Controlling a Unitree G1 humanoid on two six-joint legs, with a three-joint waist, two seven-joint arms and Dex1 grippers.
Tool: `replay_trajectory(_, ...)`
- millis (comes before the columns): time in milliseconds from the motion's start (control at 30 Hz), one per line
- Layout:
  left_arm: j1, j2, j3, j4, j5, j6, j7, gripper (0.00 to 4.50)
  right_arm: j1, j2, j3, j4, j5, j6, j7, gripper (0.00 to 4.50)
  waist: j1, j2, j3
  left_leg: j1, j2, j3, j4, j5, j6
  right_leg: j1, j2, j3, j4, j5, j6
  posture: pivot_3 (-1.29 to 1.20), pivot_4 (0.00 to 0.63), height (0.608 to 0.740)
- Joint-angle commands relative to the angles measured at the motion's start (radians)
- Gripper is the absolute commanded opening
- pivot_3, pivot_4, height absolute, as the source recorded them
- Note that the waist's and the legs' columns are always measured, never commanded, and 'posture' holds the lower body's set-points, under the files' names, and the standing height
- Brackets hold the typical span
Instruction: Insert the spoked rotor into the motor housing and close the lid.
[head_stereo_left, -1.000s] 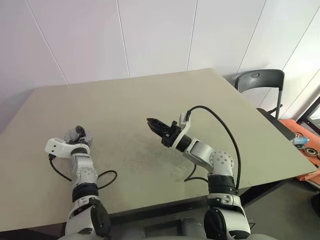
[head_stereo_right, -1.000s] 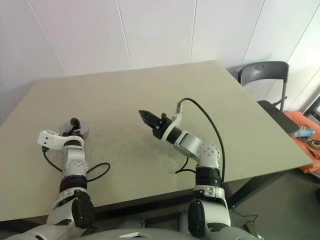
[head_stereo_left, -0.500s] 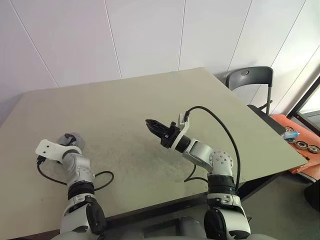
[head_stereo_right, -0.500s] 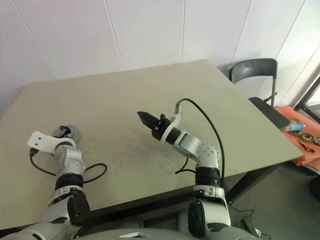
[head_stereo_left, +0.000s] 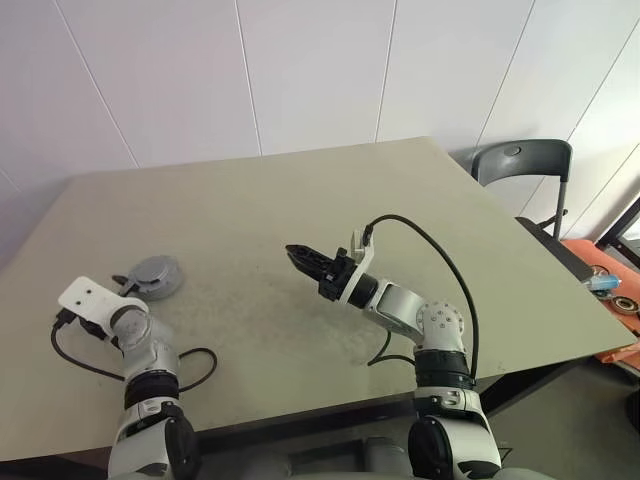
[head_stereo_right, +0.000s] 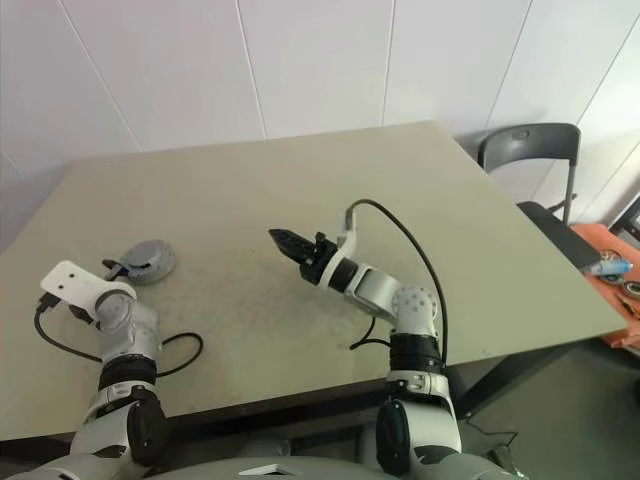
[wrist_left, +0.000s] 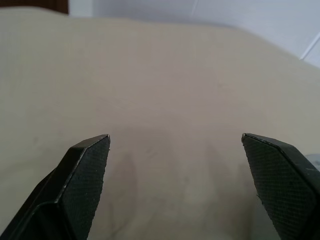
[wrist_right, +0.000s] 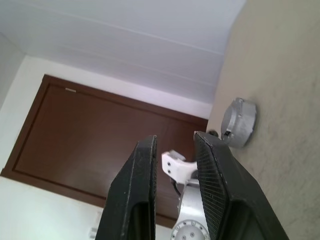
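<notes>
While the motor housing lies at the left of the table (head_stereo_left: 300, 200) in the left eye view, the left gripper (head_stereo_left: 120, 281) sits just beside it. Centre frame, the right gripper (head_stereo_left: 296, 254) hovers. In the left wrist view, fingers (wrist_left: 82, 170) gape wide, empty. In the right wrist view, fingers (wrist_right: 140, 190) stand narrowly apart, holding nothing.
</notes>
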Motion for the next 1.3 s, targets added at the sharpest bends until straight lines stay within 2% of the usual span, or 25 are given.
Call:
replay_trajectory(33, -0.001, 0.019, -0.028, -0.081, -0.015, -0.046, -0.134, 4.48, -0.017, 0.001, 0.017, -0.009, -0.007, 0.009, 0.02, 1.22, 0.0, 0.0, 0.0, 0.0, 0.0, 0.0, 0.0, 0.0, 0.0, 0.0, 0.0, 0.0, 0.0, 0.0, 0.0, 0.0, 0.0, 0.74)
replay_trajectory(233, 0.035, 0.018, -0.056, -0.203, -0.106, -0.073, -0.409, 4.48, 0.0, -0.019, 0.086, -0.07, -0.083, 0.006, 0.056, 1.22, -0.002, 0.0, 0.0, -0.001, 0.0, 0.003, 0.0, 0.0, 0.0, 0.0, 0.0, 0.0, -0.001, 0.0, 0.0, 0.0, 0.0, 0.74)
replay_trajectory(400, 0.071, 0.032, -0.105, -0.293, -0.15, -0.037, -0.601, 4.48, 0.021, -0.071, 0.225, -0.154, -0.271, -0.112, 0.121, 1.22, -0.003, 0.0, 0.0, -0.001, 0.0, 0.003, 0.0, 0.0, 0.0, 0.0, 0.0, 0.0, -0.001, -0.001, 0.002, 0.0, 0.0, 0.74)
replay_trajectory(533, 0.121, 0.051, -0.165, -0.354, -0.165, -0.012, -0.763, 4.48, 0.04, -0.184, 0.475, -0.183, -0.625, -0.427, 0.22, 1.22, -0.004, 0.0, 0.0, -0.001, 0.0, 0.004, 0.0, 0.0, 0.0, 0.0, 0.0, 0.0, -0.001, -0.002, 0.004, 0.0, 0.0, 0.74)
replay_trajectory(633, 0.155, 0.068, -0.19, -0.386, -0.187, 0.004, -0.874, 4.48, 0.052, -0.232, 0.571, -0.146, -0.8, -0.623, 0.27, 1.22, -0.006, 0.0, 0.001, -0.001, 0.0, 0.004, 0.0, 0.0, 0.0, 0.0, 0.0, 0.0, -0.002, -0.002, 0.004, 0.0, 0.0, 0.74)
replay_trajectory(767, 0.247, 0.142, -0.293, -0.449, -0.155, 0.048, -1.078, 4.48, 0.044, -0.282, 0.642, -0.065, -1.009, -0.888, 0.289, 1.22, -0.006, -0.001, 0.001, 0.0, 0.0, 0.004, 0.0, 0.0, 0.0, 0.0, 0.0, 0.0, -0.002, -0.002, 0.004, 0.0, 0.0, 0.74)
replay_trajectory(900, 0.324, 0.184, -0.344, -0.49, -0.194, 0.115, -1.223, 4.48, 0.036, -0.288, 0.616, 0.019, -1.076, -1.054, 0.314, 1.22, -0.004, -0.001, 0.002, 0.0, 0.0, 0.004, 0.0, 0.0, 0.0, 0.0, 0.0, 0.0, -0.001, -0.003, 0.003, 0.0, 0.0, 0.74)
replay_trajectory(1067, 0.415, 0.185, -0.391, -0.538, -0.171, 0.115, -1.295, 4.5, 0.033, -0.282, 0.561, 0.072, -1.088, -1.165, 0.335, 2.74, -0.003, -0.001, 0.003, 0.0, 0.001, 0.004, 0.0, 0.0, 0.0, 0.0, 0.0, 0.0, -0.001, -0.003, 0.003, 0.0, 0.0, 0.74)
replay_trajectory(1233, 0.509, 0.128, -0.456, -0.657, -0.12, 0.101, -1.245, 4.5, 0.012, -0.29, 0.503, 0.151, -1.121, -1.21, 0.304, 4.42, 0.001, 0.0, 0.004, 0.0, 0.001, 0.004, -0.001, 0.0, 0.0, 0.0, -0.001, 0.001, -0.001, -0.002, 0.002, 0.0, 0.0, 0.74)
replay_trajectory(1300, 0.544, 0.102, -0.482, -0.709, -0.092, 0.095, -1.21, 4.5, 0.004, -0.289, 0.479, 0.179, -1.118, -1.196, 0.299, 4.47, 0.002, 0.0, 0.005, 0.0, 0.001, 0.004, -0.001, 0.0, 0.0, 0.0, 0.0, 0.001, -0.001, -0.002, 0.002, 0.0, 0.0, 0.74)
